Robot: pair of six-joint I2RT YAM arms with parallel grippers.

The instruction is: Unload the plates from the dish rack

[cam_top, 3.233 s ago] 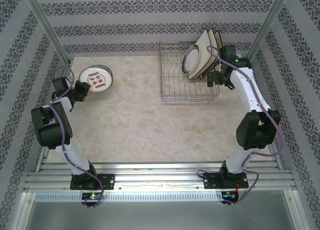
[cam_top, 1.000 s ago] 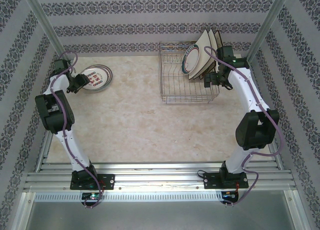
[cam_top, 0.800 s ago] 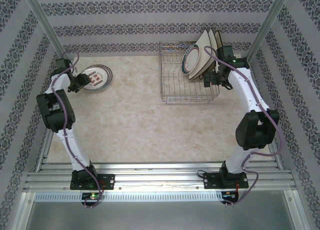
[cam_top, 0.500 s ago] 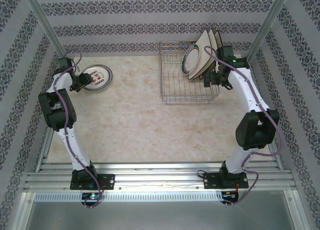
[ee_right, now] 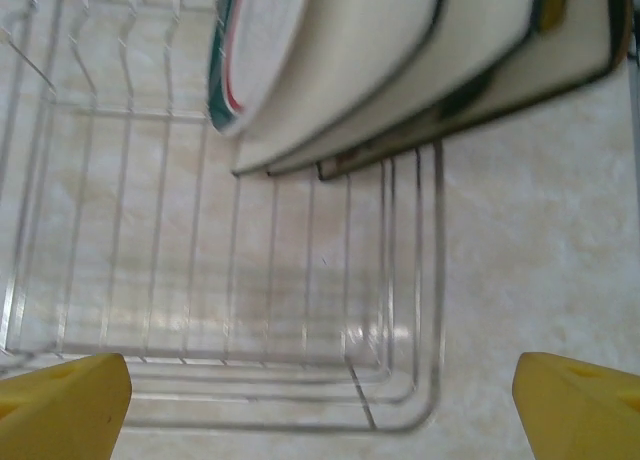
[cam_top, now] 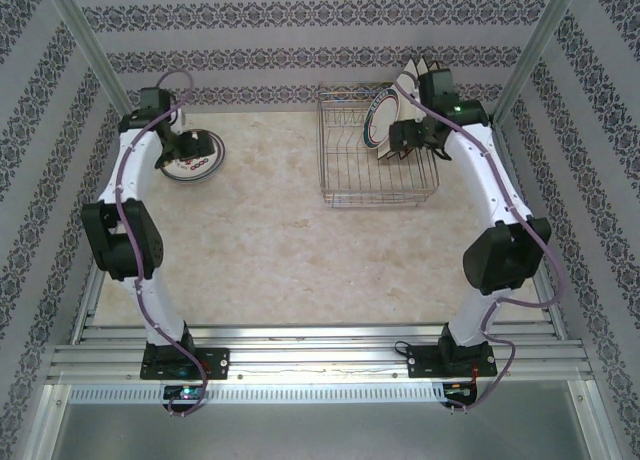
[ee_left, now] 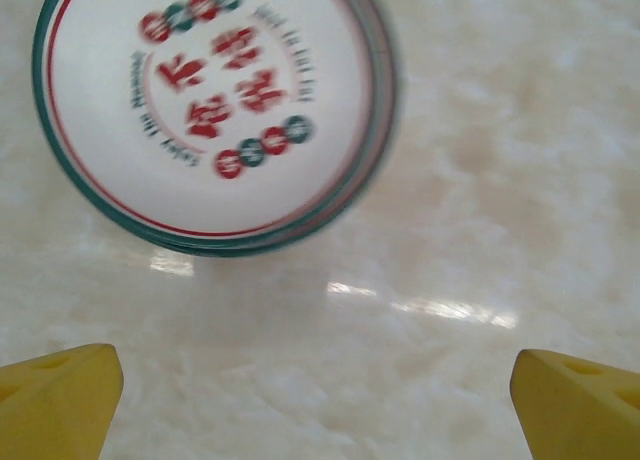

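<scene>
Item: stack of round plates (ee_left: 210, 110), teal and red rims, lay flat on the marbled table (cam_top: 280, 240) at its far left. The left gripper (ee_left: 320, 410) hung just above the stack, fingers spread wide, grasping nothing.

Item: dish rack (cam_top: 378, 175), at the far right of centre, held one teal-rimmed round plate (ee_right: 255, 50) and cream square plates (ee_right: 400, 70), all leaning at its right end. The right gripper (ee_right: 320, 410) hovered over the rack, fingers wide apart, empty.
</scene>
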